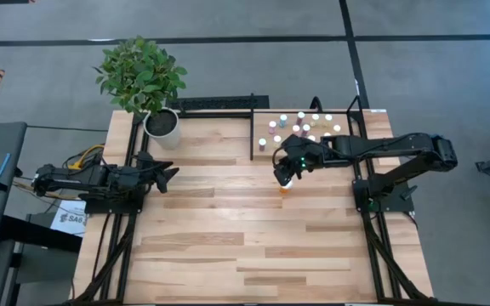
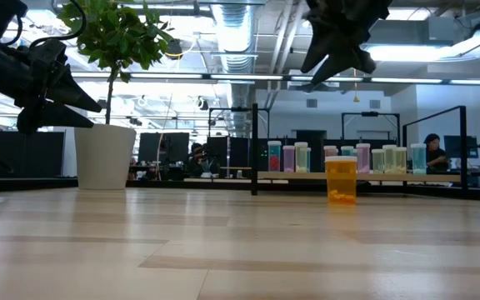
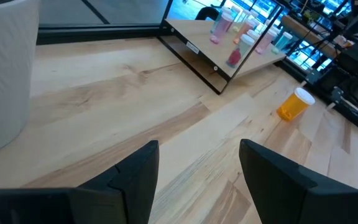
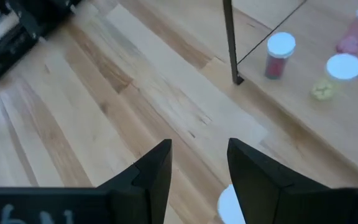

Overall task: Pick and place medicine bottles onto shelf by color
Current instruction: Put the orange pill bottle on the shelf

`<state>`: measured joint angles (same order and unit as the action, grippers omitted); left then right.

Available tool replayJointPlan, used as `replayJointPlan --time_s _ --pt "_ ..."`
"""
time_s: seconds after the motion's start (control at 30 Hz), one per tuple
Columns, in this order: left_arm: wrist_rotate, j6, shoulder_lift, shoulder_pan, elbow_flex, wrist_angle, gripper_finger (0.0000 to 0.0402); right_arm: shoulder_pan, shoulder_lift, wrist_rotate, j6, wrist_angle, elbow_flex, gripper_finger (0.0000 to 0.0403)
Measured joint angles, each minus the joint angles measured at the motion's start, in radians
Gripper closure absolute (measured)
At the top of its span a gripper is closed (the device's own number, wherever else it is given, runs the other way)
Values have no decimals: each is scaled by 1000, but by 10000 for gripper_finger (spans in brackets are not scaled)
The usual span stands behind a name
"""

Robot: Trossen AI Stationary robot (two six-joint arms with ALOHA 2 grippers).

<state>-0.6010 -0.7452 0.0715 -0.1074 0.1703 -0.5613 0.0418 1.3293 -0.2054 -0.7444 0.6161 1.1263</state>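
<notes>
Above the orange bottle [image 2: 341,181], right gripper [image 2: 337,68] hangs, jaws parted, empty.

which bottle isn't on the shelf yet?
The orange bottle: it stands alone on the tabletop in front of the shelf, beneath the right tool. All the others stand on the shelf.

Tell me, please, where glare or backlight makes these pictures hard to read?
Low view: bright ceiling lights silhouette the right gripper above the orange bottle. Left wrist view: the shelf ends in washed-out blue background. High view: evenly lit.
</notes>
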Motion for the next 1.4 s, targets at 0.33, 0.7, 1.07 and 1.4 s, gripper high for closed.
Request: replayJointPlan --time_s 0.33,0.7,1.07,1.4 --pt "0 0 0 0 0 0 191 0 0 -2 98 21 0 228" --pt "0 0 0 0 -1 0 191 -17 0 20 -62 7 0 228" --pt "0 0 0 0 -1 0 191 -9 82 47 -611 163 1 228" --pt "0 0 0 0 -1 0 191 64 208 260 -655 225 0 209"
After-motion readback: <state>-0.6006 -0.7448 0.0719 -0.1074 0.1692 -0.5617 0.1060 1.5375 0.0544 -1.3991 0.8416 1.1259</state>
